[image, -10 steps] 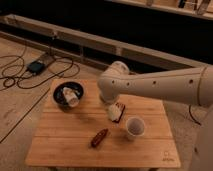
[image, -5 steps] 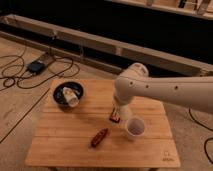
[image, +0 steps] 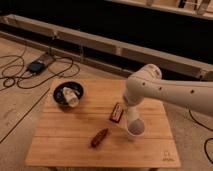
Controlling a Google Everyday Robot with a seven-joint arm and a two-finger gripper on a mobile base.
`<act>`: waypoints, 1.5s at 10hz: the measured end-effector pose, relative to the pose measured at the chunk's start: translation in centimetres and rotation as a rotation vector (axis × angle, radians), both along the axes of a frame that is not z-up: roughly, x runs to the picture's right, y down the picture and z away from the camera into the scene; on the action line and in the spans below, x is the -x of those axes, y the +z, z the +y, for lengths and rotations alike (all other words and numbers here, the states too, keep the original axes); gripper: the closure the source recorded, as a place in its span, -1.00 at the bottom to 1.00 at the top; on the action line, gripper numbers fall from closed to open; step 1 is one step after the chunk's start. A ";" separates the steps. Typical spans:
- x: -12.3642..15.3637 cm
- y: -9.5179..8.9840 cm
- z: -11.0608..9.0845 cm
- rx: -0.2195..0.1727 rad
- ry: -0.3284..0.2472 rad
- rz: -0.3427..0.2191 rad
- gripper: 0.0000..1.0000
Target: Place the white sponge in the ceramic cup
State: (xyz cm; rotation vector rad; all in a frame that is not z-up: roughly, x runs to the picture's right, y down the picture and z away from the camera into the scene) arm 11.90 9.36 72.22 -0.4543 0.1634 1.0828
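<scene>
Room: concrete floor [image: 15,115] with black cables [image: 12,75] looping round a small dark device [image: 36,66] at far left. Dark wall with a long pale rail [image: 100,42] behind.

The wooden slat table [image: 65,145] carries everything, with a small printed mark [image: 167,154] at its near right corner.

My white arm [image: 165,92] comes in from the right and bends down over the table's right half. My tool [image: 129,116] hangs at the arm's end, right above the ceramic cup [image: 136,130] and well clear of its rim. It is shut, but I cannot tell whether it has hold of anything.

The black bowl [image: 56,98] sits at the table's far left, well apart from the tool, with a lumpy white object [image: 70,96] inside.

The cup stands upright, right of table centre.

The white sponge I can't pick out apart from the tool; a pale patch at the cup's mouth may be it.

A dark flat packet [image: 116,112] lies just left of the tool. A brown oblong item [image: 99,137] lies nearer front, left of the cup.
</scene>
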 end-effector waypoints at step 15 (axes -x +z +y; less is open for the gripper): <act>-1.0 -0.4 4.7 -0.012 0.090 -0.015 -0.45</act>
